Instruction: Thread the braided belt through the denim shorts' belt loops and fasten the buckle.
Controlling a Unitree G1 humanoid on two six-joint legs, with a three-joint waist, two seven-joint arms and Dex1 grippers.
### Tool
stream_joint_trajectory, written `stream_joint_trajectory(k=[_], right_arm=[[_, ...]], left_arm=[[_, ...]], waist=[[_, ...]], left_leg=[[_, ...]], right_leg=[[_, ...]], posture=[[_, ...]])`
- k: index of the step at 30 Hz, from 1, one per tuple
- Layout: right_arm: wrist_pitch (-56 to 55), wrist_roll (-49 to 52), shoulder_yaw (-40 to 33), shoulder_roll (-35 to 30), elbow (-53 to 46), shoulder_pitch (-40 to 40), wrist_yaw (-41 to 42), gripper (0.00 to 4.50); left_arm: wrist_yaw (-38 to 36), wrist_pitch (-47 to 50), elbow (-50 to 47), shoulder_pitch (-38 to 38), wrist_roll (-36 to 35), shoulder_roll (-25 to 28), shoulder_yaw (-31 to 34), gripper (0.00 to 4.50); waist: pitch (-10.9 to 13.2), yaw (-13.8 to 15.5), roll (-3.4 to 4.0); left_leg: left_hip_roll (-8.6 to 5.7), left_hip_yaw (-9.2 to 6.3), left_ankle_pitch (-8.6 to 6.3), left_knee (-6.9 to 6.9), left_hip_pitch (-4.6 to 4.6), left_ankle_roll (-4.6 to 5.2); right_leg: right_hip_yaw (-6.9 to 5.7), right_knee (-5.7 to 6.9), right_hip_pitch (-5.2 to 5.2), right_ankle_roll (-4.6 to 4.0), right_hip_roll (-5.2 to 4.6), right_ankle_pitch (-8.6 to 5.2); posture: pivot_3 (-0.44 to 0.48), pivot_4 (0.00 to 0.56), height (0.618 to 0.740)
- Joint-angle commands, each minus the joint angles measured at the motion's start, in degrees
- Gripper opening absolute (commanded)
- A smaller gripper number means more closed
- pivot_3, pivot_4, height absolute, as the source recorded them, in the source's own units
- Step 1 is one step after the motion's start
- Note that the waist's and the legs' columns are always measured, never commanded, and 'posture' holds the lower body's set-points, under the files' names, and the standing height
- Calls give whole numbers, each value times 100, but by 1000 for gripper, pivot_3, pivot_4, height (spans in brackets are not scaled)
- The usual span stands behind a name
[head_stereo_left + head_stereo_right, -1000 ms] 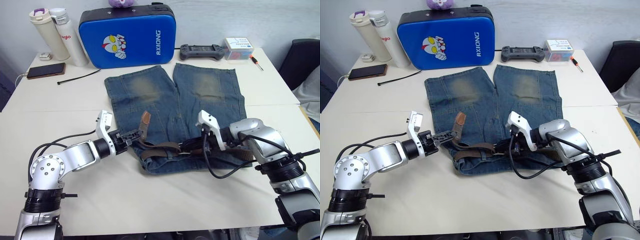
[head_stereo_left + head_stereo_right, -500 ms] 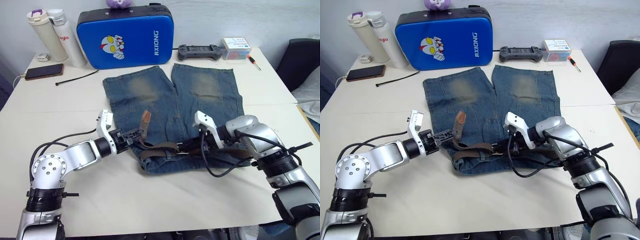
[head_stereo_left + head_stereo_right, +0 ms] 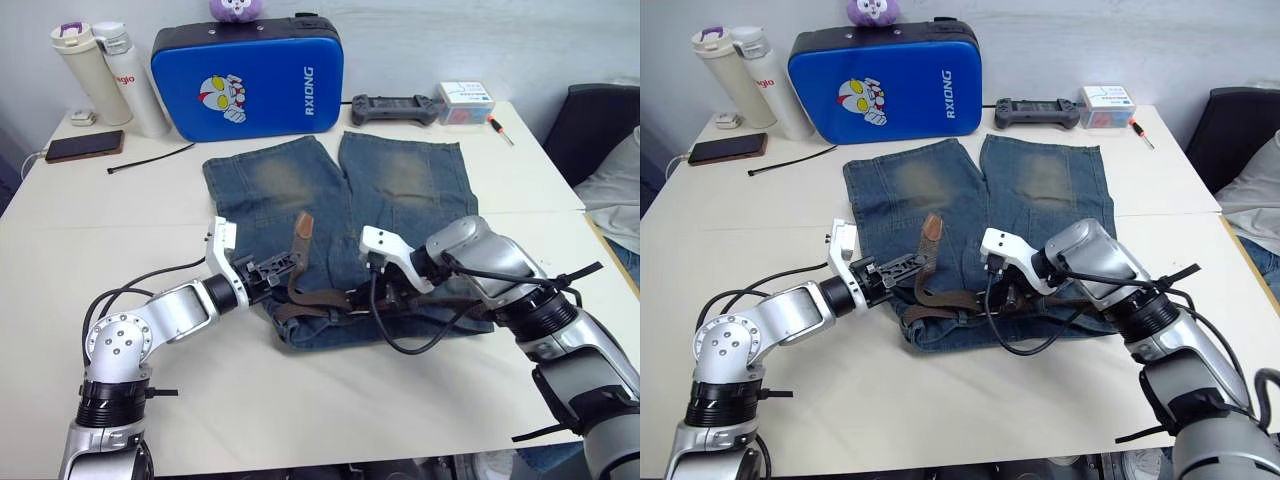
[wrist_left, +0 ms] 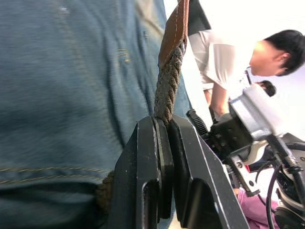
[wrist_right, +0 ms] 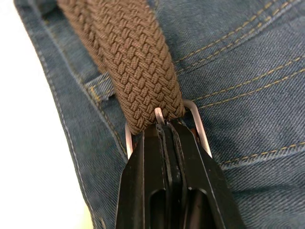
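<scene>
Two hands work at the near edge of the denim shorts [image 3: 340, 215], which lie flat on the white table [image 3: 300, 400] with the waistband toward the robot and both faded legs pointing to the far side. The left hand [image 3: 283, 268] is clamped shut on the braided belt [image 3: 320, 298] a little below its leather tip, and that tip stands up over the left side of the shorts. In the left wrist view the black fingers [image 4: 143, 167] pinch the woven strap edge-on against the blue cloth. From there the belt runs rightward along the waistband to the right hand [image 3: 1002, 297], whose fingers are closed on the buckle [image 5: 195, 125]; the silver frame shows on either side of the fingertips, with the brown weave passing through it. One of the belt loops [image 5: 102, 86] sits just beside the strap near the waistband's edge. At the far side of the table stand a blue padded case [image 3: 250, 75], two white bottles [image 3: 110, 75], a phone [image 3: 85, 146], a black cable tie [image 3: 150, 157] and a game controller [image 3: 392, 108].
</scene>
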Motion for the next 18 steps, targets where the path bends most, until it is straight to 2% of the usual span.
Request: stream_joint_trajectory(k=[1, 2, 7, 10, 14, 18], right_arm=[[516, -279, 927, 90, 13, 437, -296, 97], [547, -325, 997, 68, -24, 457, -344, 97], [410, -671, 1259, 12, 5, 609, -647, 97], [261, -881, 1386, -51, 27, 731, -814, 97], [-47, -1100, 1393, -46, 63, 868, -985, 97], [-489, -1379, 1433, 41, 96, 961, -1149, 97]], left_arm=[[-124, -30, -184, -171, -7, 24, 23, 0], [-133, -25, -163, -237, -22, 41, 36, 0], [-255, 23, -28, -643, -154, 150, 120, 0], [-594, 151, 298, -977, -129, 317, 190, 0], [-1089, 379, 899, -1581, 260, 492, 114, 0], [-1638, 524, 1610, -2293, 806, 227, -135, 0]], waist=[[-9, 6, 2], [-27, 8, -1], [-67, 8, 4], [-114, 4, 0], [-150, 6, -9], [-161, -3, -16]], left_leg=[[0, 0, -1, -17, 35, 0], [0, 0, -3, -44, 78, 1], [10, -8, -26, -82, 165, -4], [19, -8, -40, -80, 169, -11], [26, -10, -43, -79, 173, -16], [28, -12, -49, -81, 194, -24]], right_leg=[[0, -14, 37, -3, 0, -2], [0, -33, 73, -5, -1, -3], [-6, -77, 163, -11, 8, -6], [-5, -82, 167, -11, 18, -6], [-6, -82, 170, -14, 25, -8], [-3, -84, 189, -16, 29, -7]], posture=[[0, 150, 740], [0, 150, 740], [0, 150, 740], [0, 150, 740], [0, 150, 740], [0, 150, 740]])
